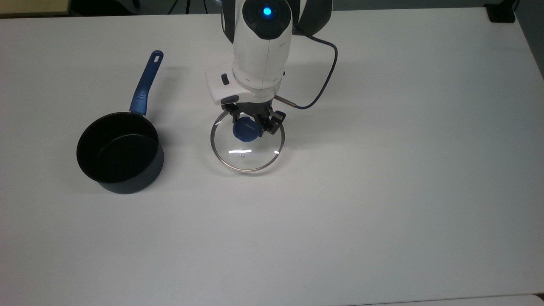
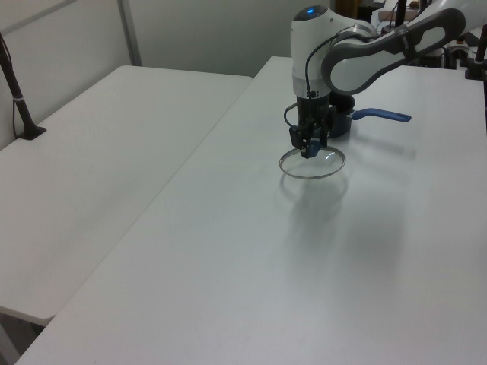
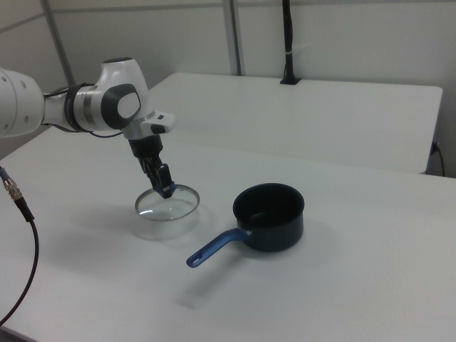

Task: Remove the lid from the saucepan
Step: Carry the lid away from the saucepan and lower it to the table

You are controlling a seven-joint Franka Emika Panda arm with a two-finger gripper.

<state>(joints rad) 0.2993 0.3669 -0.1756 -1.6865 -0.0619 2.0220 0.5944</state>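
The saucepan stands uncovered on the white table at the top view's left, dark navy with a black inside and a long blue handle. It also appears in the left view and the right view. The lid is a clear glass disc with a metal rim, to the right of the pan in the top view. My gripper is shut on the lid's blue knob. In the right view the lid hangs slightly tilted just above the table under the gripper.
The white table stretches wide to the top view's right and front. A second white table adjoins it at the left view's left. A black cable loops from the arm's wrist.
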